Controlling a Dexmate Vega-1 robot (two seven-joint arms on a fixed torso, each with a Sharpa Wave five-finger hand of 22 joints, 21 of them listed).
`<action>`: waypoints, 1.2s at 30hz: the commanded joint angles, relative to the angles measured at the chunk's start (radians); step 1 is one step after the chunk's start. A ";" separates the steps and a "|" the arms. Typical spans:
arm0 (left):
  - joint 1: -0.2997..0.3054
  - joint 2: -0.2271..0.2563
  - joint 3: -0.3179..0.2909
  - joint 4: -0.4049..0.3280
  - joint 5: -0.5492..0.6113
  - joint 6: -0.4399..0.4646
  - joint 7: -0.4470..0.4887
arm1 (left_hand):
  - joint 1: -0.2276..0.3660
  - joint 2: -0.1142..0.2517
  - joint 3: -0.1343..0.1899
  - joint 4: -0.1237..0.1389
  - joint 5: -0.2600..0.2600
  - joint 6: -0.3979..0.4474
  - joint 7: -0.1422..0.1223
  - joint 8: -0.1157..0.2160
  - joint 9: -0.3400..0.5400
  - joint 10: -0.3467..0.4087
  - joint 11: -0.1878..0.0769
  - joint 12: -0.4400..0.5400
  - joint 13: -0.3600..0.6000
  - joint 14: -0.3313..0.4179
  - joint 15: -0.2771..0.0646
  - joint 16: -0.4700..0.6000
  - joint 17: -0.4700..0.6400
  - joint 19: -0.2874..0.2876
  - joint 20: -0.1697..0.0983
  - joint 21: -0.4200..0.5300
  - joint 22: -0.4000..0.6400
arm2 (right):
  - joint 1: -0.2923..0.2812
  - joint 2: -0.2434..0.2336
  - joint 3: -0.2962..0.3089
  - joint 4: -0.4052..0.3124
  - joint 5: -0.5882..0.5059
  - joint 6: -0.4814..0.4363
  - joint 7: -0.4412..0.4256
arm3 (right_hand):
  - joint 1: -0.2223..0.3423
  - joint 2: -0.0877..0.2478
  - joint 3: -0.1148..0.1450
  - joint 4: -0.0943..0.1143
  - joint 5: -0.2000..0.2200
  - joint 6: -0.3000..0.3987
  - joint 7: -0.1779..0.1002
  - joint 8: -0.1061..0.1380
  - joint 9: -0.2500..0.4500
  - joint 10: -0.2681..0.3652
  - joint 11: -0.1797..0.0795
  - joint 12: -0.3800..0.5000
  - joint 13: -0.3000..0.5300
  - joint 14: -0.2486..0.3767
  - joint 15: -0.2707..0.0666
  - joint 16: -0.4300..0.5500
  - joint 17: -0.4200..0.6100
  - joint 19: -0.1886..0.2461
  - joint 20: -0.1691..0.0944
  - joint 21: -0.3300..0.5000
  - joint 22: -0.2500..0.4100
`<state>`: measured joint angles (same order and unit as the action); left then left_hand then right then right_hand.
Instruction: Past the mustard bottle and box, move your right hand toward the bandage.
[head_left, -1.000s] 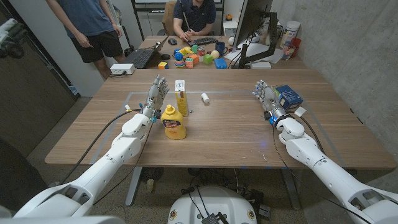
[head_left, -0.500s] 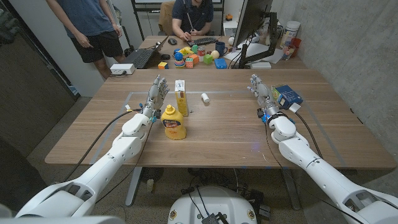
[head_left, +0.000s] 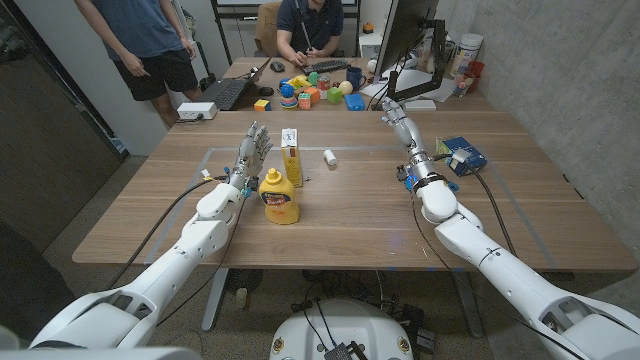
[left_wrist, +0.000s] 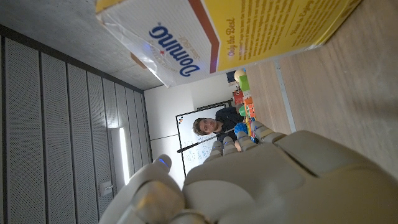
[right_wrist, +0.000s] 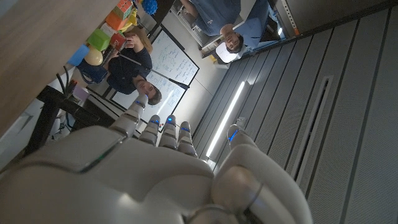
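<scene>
The small white bandage roll (head_left: 329, 157) lies on the wooden table (head_left: 360, 215) beyond its middle. The yellow mustard bottle (head_left: 280, 198) stands left of centre, and a tall yellow and white box (head_left: 291, 160) stands just behind it. My right hand (head_left: 402, 132) is raised on edge to the right of the bandage, a good gap away, its fingers stretched out and holding nothing. My left hand (head_left: 252, 152) stands upright and open just left of the box. The left wrist view has the box (left_wrist: 236, 37) close beyond my left hand (left_wrist: 261, 180).
A blue box (head_left: 464, 153) lies right of my right hand. Behind the table, a second desk (head_left: 240, 68) carries a laptop (head_left: 222, 95), coloured toys (head_left: 305, 92) and a monitor (head_left: 405, 40). A person (head_left: 150, 40) stands there and another (head_left: 312, 22) sits.
My right hand has swung left and farther across the table, away from the blue box and closer to the bandage. My left hand, the bottle and the box are unmoved.
</scene>
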<state>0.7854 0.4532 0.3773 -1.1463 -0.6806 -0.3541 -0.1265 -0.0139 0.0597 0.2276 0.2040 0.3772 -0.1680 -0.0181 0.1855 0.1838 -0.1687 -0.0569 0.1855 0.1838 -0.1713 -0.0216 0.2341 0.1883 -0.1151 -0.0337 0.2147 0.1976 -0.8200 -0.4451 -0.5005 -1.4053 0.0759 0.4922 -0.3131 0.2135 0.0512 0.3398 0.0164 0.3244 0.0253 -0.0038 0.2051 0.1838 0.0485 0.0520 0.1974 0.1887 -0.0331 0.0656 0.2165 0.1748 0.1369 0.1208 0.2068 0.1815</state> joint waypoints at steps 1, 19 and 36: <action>-0.007 -0.010 -0.004 0.032 -0.006 -0.022 -0.021 | -0.001 0.134 0.005 0.000 0.005 -0.162 0.000 0.009 0.005 -0.151 0.005 0.009 0.003 -0.114 0.003 0.007 0.006 -0.007 -0.021 0.006 0.005 | 0.032 0.000 -0.056 -0.019 -0.260 0.031 -0.091 | 0.034 -0.009 -0.001 -0.027 -0.011 0.030 -0.023 0.005 0.006 0.011 -0.012 0.000 0.002 0.023 -0.003 -0.005 0.002 0.036 0.071 0.010 -0.001; -0.021 -0.029 -0.008 0.078 -0.013 -0.058 -0.048 | -0.001 0.133 0.003 -0.001 0.005 -0.158 0.002 0.009 0.005 -0.149 0.004 0.008 0.003 -0.112 0.003 0.007 0.005 -0.005 -0.022 0.007 0.005 | 0.140 -0.015 -0.181 0.007 -0.620 -0.072 -0.219 | 0.070 -0.023 -0.011 -0.057 -0.038 0.101 -0.063 0.009 0.008 0.050 -0.061 0.002 0.003 0.072 -0.005 0.001 0.003 0.089 0.097 0.011 0.001; -0.037 -0.044 -0.002 0.098 -0.008 -0.065 -0.053 | -0.001 0.133 0.002 -0.001 0.004 -0.155 0.001 0.009 0.006 -0.145 0.003 0.008 0.003 -0.109 0.002 0.008 0.005 -0.002 -0.022 0.007 0.005 | 0.295 -0.008 -0.359 0.109 -0.796 -0.225 -0.167 | 0.069 -0.042 -0.029 -0.063 -0.054 0.070 -0.067 -0.009 0.011 -0.007 -0.070 -0.015 0.005 0.014 -0.016 -0.023 0.005 0.062 0.097 -0.012 -0.001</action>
<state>0.7576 0.4183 0.3710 -1.0599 -0.6919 -0.4164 -0.1777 -0.0139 0.0597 0.2275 0.2039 0.3772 -0.1679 -0.0182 0.1855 0.1837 -0.1687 -0.0569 0.1855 0.1836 -0.1713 -0.0217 0.2340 0.1882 -0.1151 -0.0337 0.2146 0.1975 -0.6182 -0.4612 -0.7526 -1.3643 -0.6204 0.3512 -0.5098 0.2744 0.0182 0.3148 -0.0437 0.2731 0.1050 -0.0698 0.2021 0.1885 0.0580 -0.0129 0.1857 0.1885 0.0054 0.0526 0.1995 0.1746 0.2154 0.2197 0.2054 0.1817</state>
